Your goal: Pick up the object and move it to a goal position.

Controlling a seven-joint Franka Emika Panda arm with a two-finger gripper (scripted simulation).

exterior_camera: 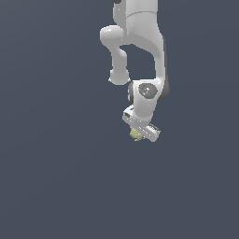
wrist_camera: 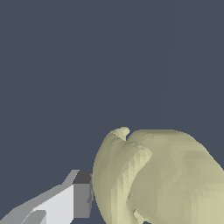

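The white arm (exterior_camera: 140, 42) reaches down over the plain dark table (exterior_camera: 56, 177), and its end effector (exterior_camera: 138, 135) sits low with the pale yellow-beige object (exterior_camera: 136, 135) tucked right at its tip. In the wrist view one finger (wrist_camera: 72, 201) presses against the object's flank, but the other is hidden, so I cannot tell how far the jaws stand apart or whether the grip is firm. This looks like the grasp step; next it needs a confirmed squeeze, then a lift toward the goal, which is not visible.

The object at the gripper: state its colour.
Pale yellow-beige object, plain and unpatterned; the wrist view shows it best.
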